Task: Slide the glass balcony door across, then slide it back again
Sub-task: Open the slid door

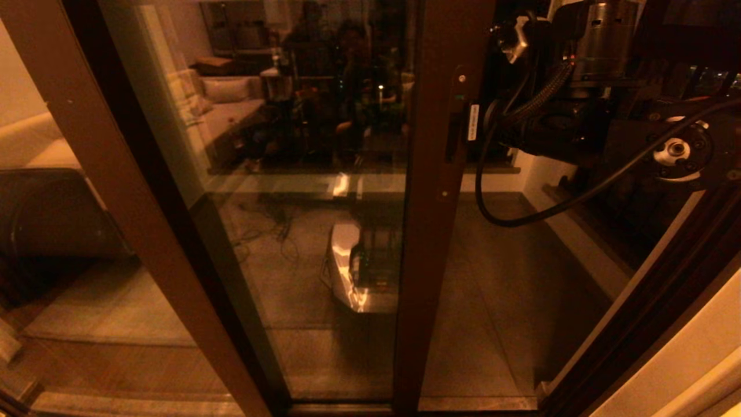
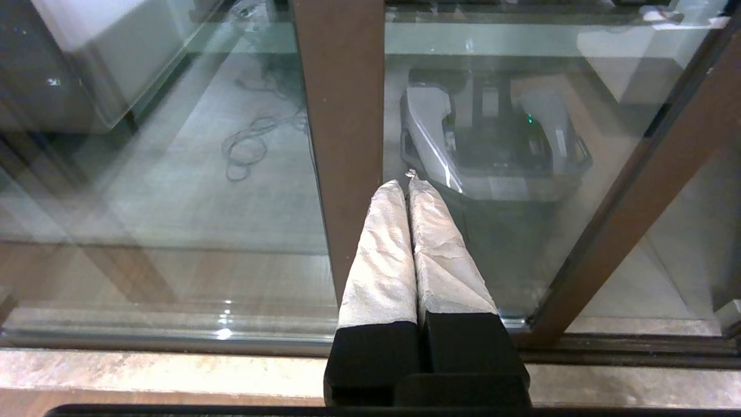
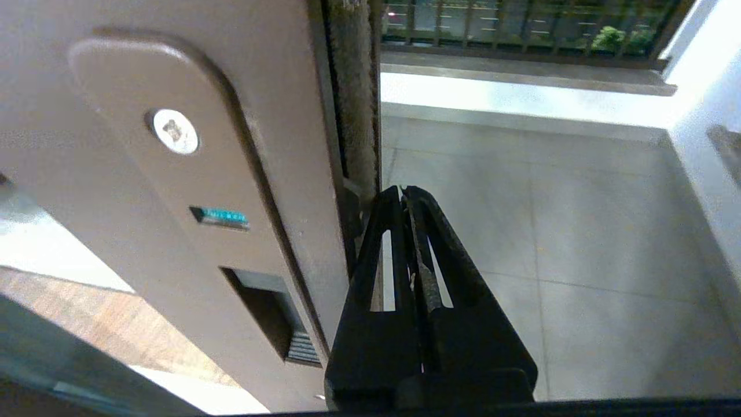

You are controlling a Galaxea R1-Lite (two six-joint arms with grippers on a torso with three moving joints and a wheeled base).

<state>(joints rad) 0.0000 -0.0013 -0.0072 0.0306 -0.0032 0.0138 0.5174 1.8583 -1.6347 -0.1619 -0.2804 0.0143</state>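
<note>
The glass balcony door stands partly slid open, its dark brown stile upright in the middle of the head view with a small dark handle. My right arm reaches in from the upper right to the stile's free edge. The right gripper is shut and empty, its fingertips against the door's edge strip, next to the recessed handle. My left gripper is shut, white-wrapped fingers pointing low at a brown post. It holds nothing.
To the right of the stile the opening shows the balcony floor and a black barred railing. A lighter brown post slants at the left. The glass reflects my base. The door track runs along the floor.
</note>
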